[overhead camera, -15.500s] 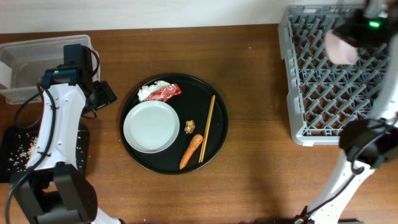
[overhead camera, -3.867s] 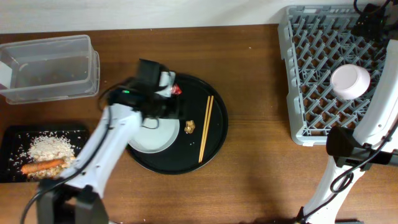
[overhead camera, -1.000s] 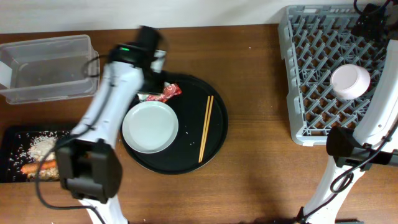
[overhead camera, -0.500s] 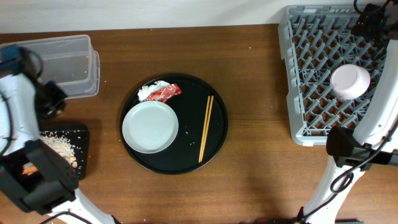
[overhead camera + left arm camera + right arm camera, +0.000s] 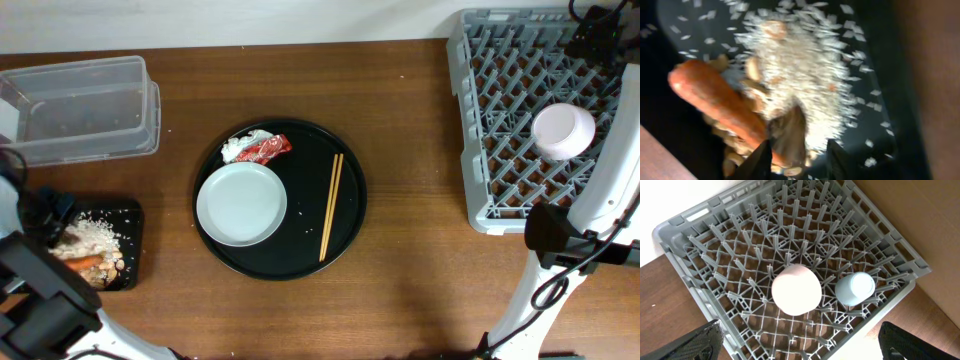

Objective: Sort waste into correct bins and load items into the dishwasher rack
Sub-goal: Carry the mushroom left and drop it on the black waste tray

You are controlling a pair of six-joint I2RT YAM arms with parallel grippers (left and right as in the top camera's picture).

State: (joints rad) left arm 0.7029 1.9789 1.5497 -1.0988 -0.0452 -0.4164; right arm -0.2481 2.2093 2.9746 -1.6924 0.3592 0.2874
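Note:
The flat black tray (image 5: pixel 128 214) at the front left holds rice scraps (image 5: pixel 800 75) and the orange carrot (image 5: pixel 715 102). My left gripper (image 5: pixel 797 161) hovers low over that pile; the small brown lump (image 5: pixel 789 132) sits between its open jaws with a gap on the right side. The clear tub (image 5: pixel 80 105) stands behind. A red wrapper (image 5: pixel 266 149), white tissue (image 5: pixel 238 146), white plate (image 5: pixel 242 204) and chopsticks (image 5: pixel 331 205) lie on the round tray. My right gripper (image 5: pixel 807 347) hangs wide open above the grey rack (image 5: pixel 715 280), where the bowl (image 5: pixel 796 290) and blue cup (image 5: pixel 855 288) sit upside down.
The large round black tray (image 5: pixel 350 235) sits mid-table. Bare wooden tabletop (image 5: pixel 415 150) runs between it and the rack (image 5: pixel 480 150). My left arm (image 5: pixel 30 290) fills the table's front left corner, and the right arm's base (image 5: pixel 570 240) stands in front of the rack.
My left arm has swung from the round tray, past the tub, down to the flat black tray. Its jaws have widened around the brown lump. The right arm is still.

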